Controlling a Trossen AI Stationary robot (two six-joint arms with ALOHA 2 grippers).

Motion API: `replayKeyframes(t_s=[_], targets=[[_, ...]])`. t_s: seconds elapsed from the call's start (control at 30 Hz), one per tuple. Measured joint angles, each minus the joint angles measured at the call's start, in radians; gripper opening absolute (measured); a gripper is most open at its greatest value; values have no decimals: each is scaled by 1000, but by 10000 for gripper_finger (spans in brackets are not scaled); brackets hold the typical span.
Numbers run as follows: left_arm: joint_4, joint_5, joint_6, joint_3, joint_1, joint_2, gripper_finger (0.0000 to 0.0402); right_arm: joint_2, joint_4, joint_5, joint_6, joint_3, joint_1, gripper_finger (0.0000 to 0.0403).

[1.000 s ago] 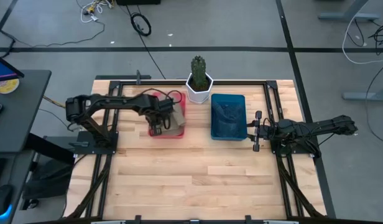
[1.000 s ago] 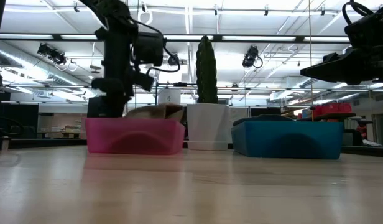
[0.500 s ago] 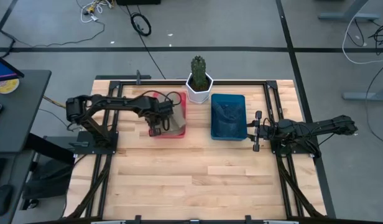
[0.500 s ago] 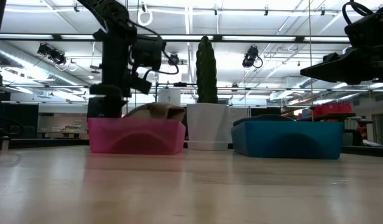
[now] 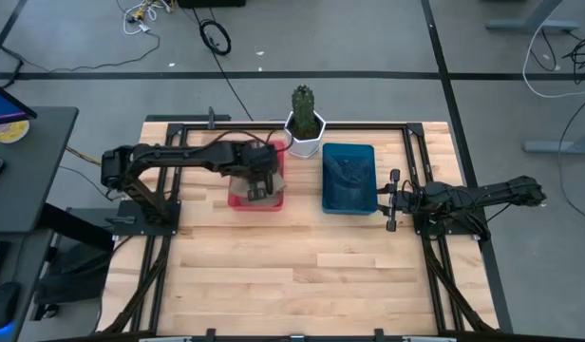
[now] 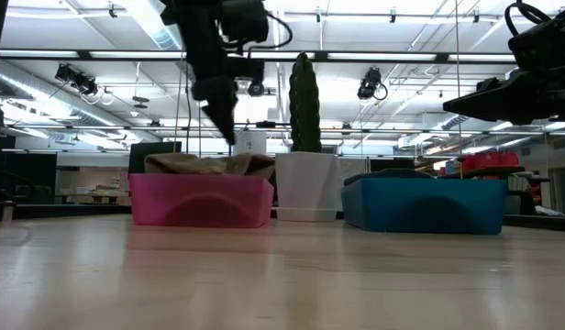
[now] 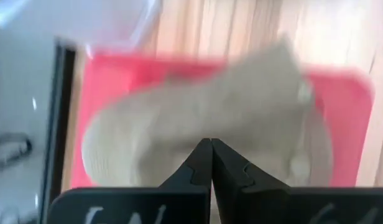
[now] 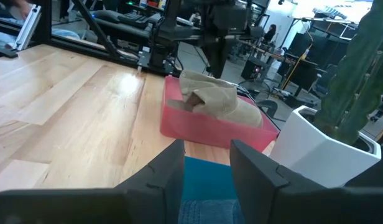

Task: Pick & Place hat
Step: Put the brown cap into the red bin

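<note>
A tan hat (image 5: 270, 186) (image 6: 200, 165) (image 7: 241, 112) (image 8: 219, 99) lies crumpled in the pink bin (image 5: 234, 200) (image 6: 200, 203), bulging over its rim. My left gripper (image 5: 257, 193) (image 6: 231, 137) (image 7: 211, 144) hangs just above the hat, pointing down, with its fingers shut and not touching it. My right gripper (image 5: 390, 200) (image 8: 207, 162) waits open at the right side of the blue bin (image 5: 349, 178) (image 6: 425, 203), level and pointing toward the table's left.
A cactus in a white pot (image 5: 304, 133) (image 6: 305, 183) stands at the far edge between the two bins. Dark blue cloth lies in the blue bin. The near half of the wooden table (image 5: 292, 275) is bare.
My left gripper has risen out of the pink bin and shifted toward the table's right, and now hangs above the hat. The hat has stayed in the bin, and more of it shows along the rim.
</note>
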Motion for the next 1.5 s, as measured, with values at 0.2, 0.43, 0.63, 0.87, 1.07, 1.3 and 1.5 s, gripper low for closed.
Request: replayKeyframes(t_s=[0.2,0.43,0.63,0.87,1.07,1.3,1.5], targets=[[171,81,23,0,-2,31,3,0,0,0,0,0,0,133],[196,80,21,0,-2,110,3,0,0,0,0,0,0,133],[43,79,-44,0,-1,164,3,0,0,0,0,0,0,133],[58,53,-79,-1,2,183,3,0,1,0,0,0,0,133],[114,63,-58,1,20,246,3,0,-2,0,0,0,0,133],[122,79,-54,4,39,299,3,0,2,0,0,0,0,133],[105,75,-52,-2,13,207,3,0,1,0,0,0,0,133]])
